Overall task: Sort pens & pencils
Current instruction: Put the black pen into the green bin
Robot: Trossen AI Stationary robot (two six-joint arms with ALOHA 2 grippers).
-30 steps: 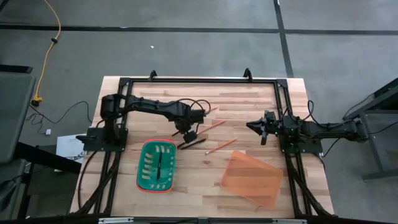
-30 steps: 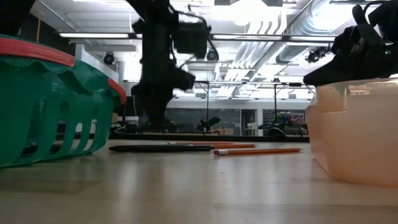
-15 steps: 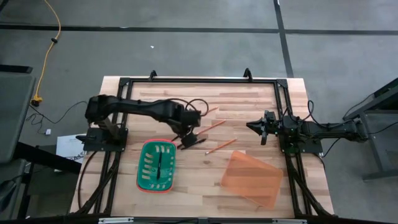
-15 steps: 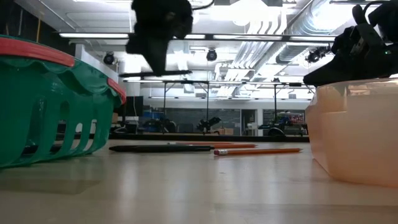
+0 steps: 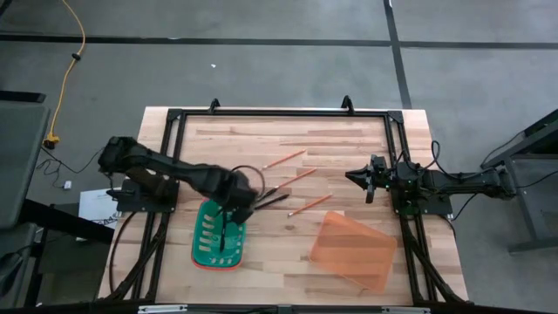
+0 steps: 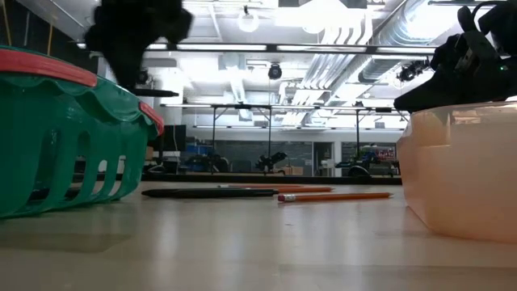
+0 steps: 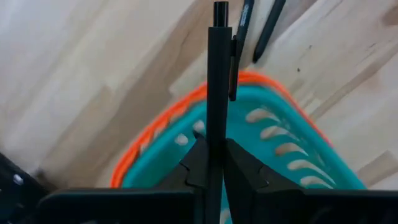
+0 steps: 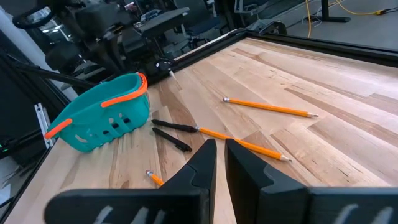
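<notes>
My left gripper (image 5: 237, 203) hangs over the far end of the green basket (image 5: 218, 235) with the orange rim, shut on a dark pen (image 7: 218, 74). In the low view that gripper (image 6: 133, 48) shows at the top left. Two more pens (image 5: 272, 199) lie flat on the table just right of the basket. Three orange-yellow pencils (image 5: 283, 159) (image 5: 296, 177) (image 5: 310, 205) lie flat farther right. My right gripper (image 5: 350, 177) waits at the table's right side, shut and with nothing between its fingers. My left gripper pinches the pen's barrel (image 7: 216, 134) between its two fingers, which point down and lie across the pen. The clip end (image 7: 220, 9) sticks out past the fingers; the other end is hidden under the gripper. The pen sits level (image 6: 160, 94), clear above the basket's rim.
A see-through orange bin (image 5: 353, 250) stands near the table's front right. A dark frame (image 5: 279, 113) runs along the table's far and side edges. Bare wood lies between basket and bin.
My left gripper has risen from the table with one pen and gone toward the table's left and near edges, from the spot where the pens lie to above the basket's far end. The pen is lifted clear and stays level; the other two pens have stayed put.
</notes>
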